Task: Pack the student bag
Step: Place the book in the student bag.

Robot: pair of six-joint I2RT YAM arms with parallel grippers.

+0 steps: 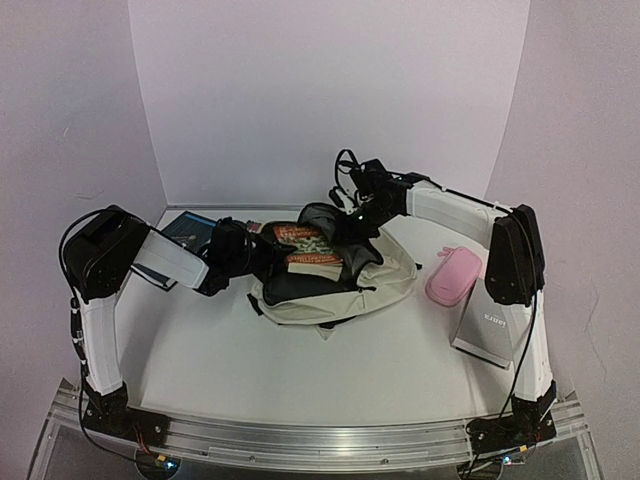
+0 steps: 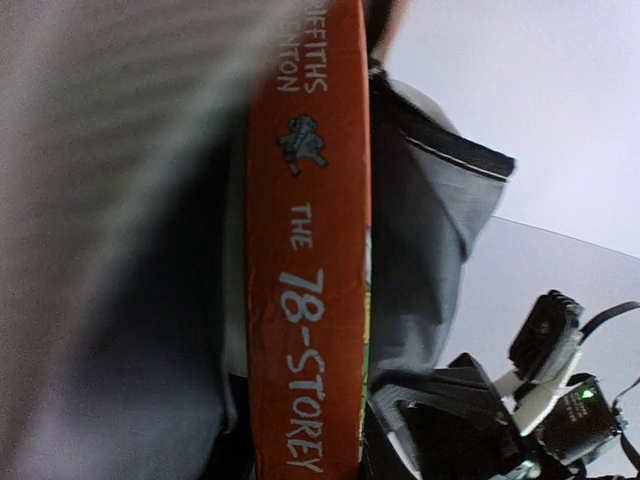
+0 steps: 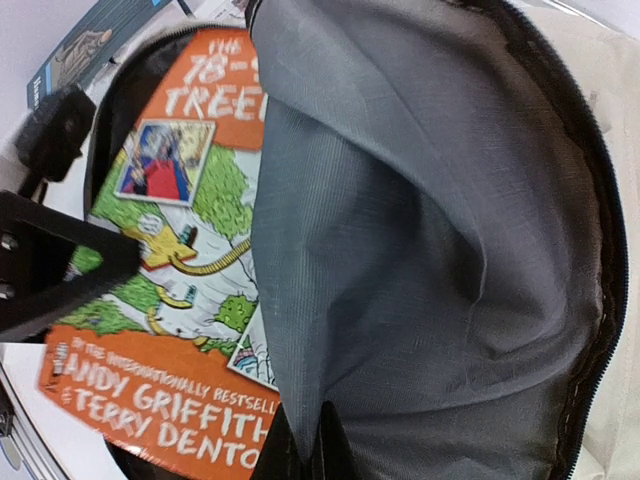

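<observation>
The cream student bag (image 1: 340, 295) lies in the middle of the table with its mouth held open. An orange book (image 1: 305, 245) is partway inside the opening. My left gripper (image 1: 238, 258) is shut on this book. In the left wrist view its orange spine (image 2: 310, 250) runs between the jaws of my left gripper (image 2: 318, 445). My right gripper (image 1: 352, 212) is shut on the bag's grey lining (image 3: 420, 250) and holds the flap up. Its fingertips (image 3: 335, 450) pinch a fold of the fabric, and the book's cover (image 3: 170, 330) shows beside it.
A pink pencil case (image 1: 453, 276) lies right of the bag, next to a silver box (image 1: 488, 328). A dark blue book (image 1: 185, 232) lies at the back left, behind the left arm, and shows again in the right wrist view (image 3: 95, 45).
</observation>
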